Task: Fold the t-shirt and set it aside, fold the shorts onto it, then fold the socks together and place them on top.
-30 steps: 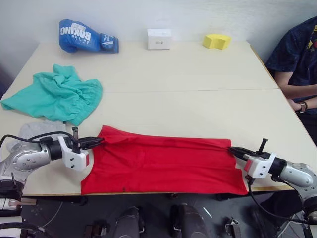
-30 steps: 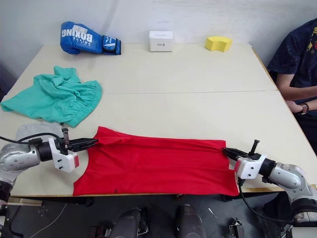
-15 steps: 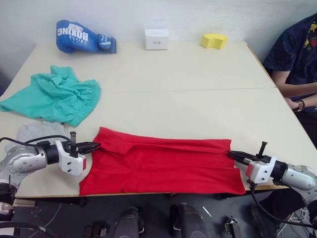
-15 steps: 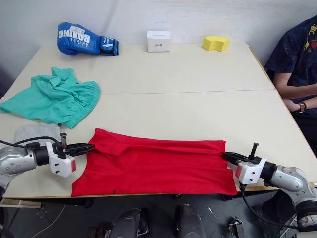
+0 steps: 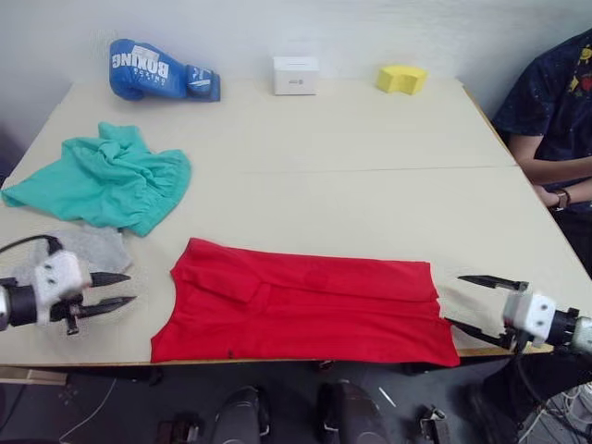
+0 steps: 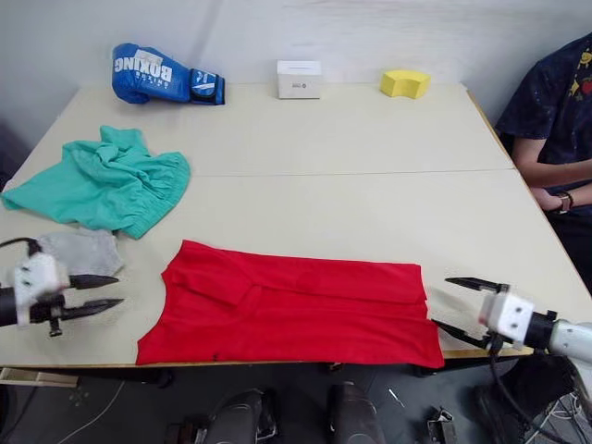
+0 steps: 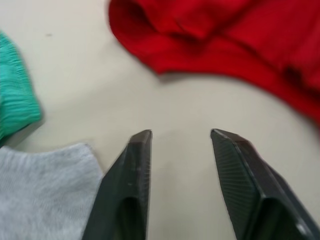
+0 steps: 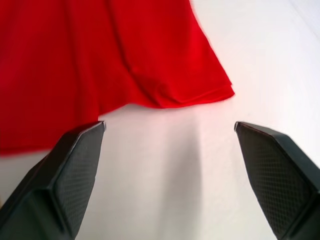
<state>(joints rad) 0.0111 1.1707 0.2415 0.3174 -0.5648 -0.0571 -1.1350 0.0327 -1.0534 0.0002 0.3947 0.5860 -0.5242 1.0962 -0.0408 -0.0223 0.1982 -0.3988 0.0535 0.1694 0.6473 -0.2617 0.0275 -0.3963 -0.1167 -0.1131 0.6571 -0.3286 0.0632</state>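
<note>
The red t-shirt (image 5: 305,301) lies folded into a long band along the table's near edge, one end of it seen close up (image 8: 100,60). My left gripper (image 5: 131,288) hovers open and empty just left of the t-shirt's left end. My right gripper (image 5: 453,300) stands wide open and empty beside the right end, apart from the cloth. The teal shorts (image 5: 106,180) lie bunched at the left. A grey sock (image 5: 88,248) lies flat between the shorts and my left gripper, next to the left finger (image 7: 132,175).
A blue boxing glove (image 5: 157,67), a white box (image 5: 296,74) and a yellow sponge (image 5: 401,78) line the far edge of the table (image 5: 351,185). A person (image 5: 546,102) sits at the right side, forearm by the table's edge.
Both grippers have let go of the t-shirt's ends, opened and drawn back outward, the left one to the left, the right one to the right. The t-shirt now rests flat.
</note>
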